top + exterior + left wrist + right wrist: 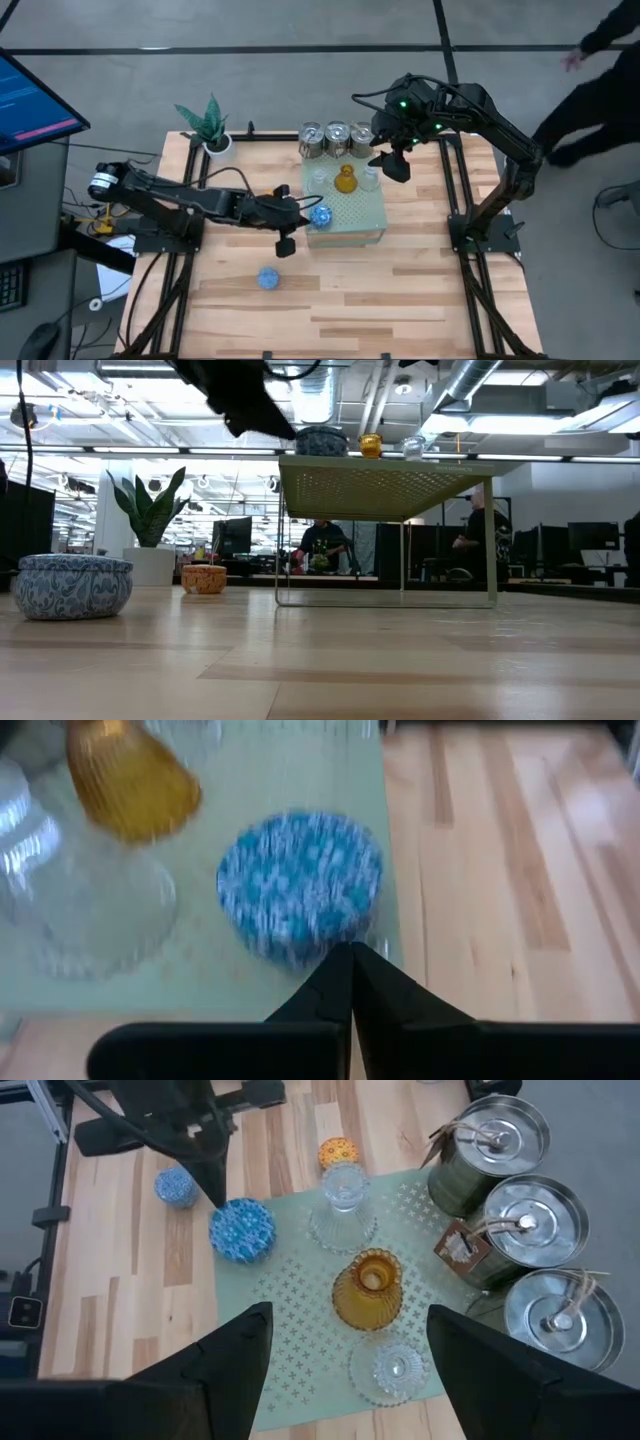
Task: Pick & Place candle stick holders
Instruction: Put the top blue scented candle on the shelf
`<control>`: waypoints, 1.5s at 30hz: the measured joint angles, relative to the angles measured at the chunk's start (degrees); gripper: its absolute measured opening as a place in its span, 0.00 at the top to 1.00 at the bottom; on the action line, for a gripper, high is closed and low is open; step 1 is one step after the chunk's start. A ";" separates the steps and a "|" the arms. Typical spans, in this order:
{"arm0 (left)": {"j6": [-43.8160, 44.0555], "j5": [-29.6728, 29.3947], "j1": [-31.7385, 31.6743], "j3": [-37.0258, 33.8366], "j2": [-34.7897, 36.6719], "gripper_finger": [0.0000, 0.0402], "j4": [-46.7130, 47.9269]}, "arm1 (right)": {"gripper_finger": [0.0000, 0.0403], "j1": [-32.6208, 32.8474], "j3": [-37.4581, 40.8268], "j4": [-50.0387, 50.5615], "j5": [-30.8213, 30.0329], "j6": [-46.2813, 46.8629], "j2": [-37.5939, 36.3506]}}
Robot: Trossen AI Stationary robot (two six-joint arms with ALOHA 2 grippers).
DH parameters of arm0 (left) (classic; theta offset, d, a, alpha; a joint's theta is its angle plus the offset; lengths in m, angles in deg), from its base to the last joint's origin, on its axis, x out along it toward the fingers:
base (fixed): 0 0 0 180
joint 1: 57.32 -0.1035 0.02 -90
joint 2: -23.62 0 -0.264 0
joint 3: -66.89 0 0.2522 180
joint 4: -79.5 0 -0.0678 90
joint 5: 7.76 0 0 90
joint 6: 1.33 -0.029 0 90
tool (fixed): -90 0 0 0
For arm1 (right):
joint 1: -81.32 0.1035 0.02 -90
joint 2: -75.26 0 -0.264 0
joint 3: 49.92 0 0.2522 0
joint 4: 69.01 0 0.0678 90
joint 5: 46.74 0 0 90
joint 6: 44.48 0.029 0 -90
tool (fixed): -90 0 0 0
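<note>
A blue patterned candle stick holder (298, 885) stands on the pale-green perforated stand (352, 212), near its front left corner. My left gripper (352, 965) is shut, its tips right at this holder's near side (241, 1230). Also on the stand are an amber glass holder (368, 1288) and two clear glass holders (342, 1205) (396, 1368). My right gripper (348, 1370) hangs open above the amber holder, touching nothing. Three silver cups (337, 138) stand behind the stand. A second blue holder (269, 278) and an orange one (338, 1152) rest on the table. My left gripper's shut fingertips (345, 960) stand against the lower side wall of the blue holder (300, 945), coming at a downward slant from the table's left. Whether they touch it I cannot tell. The holder stands upright on the stand.
A green plant in a white pot (210, 125) stands at the far left corner. In the low view the stand (400, 485) is raised on thin legs. A person (600, 80) moves beyond the table's far right. Bare wood lies along the near edge.
</note>
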 joint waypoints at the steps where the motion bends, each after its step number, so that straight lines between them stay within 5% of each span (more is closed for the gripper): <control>1: -0.34 0.32 -0.13 0.02 -0.27 0.99 -1.43 | 0.36 0.01 0.00 0.02 0.01 0.10 0.01; 16: -3.23 5.70 -2.94 0.07 -1.81 0.99 -6.47 | 0.36 5.56 0.00 -1.51 -0.27 -0.31 -0.01; 25: 2.76 3.81 -2.80 0.02 14.21 0.95 0.75 | 0.36 13.37 5.32 -16.25 -2.80 -1.54 1.10; 35: 2.75 -0.22 -2.65 0.07 33.41 0.73 1.10 | 0.24 17.32 5.97 -18.10 -4.14 -6.05 12.97; 45: 2.76 -2.28 -2.65 0.11 39.76 0.66 2.69 | 0.18 19.08 3.07 -17.39 -6.21 -8.06 22.05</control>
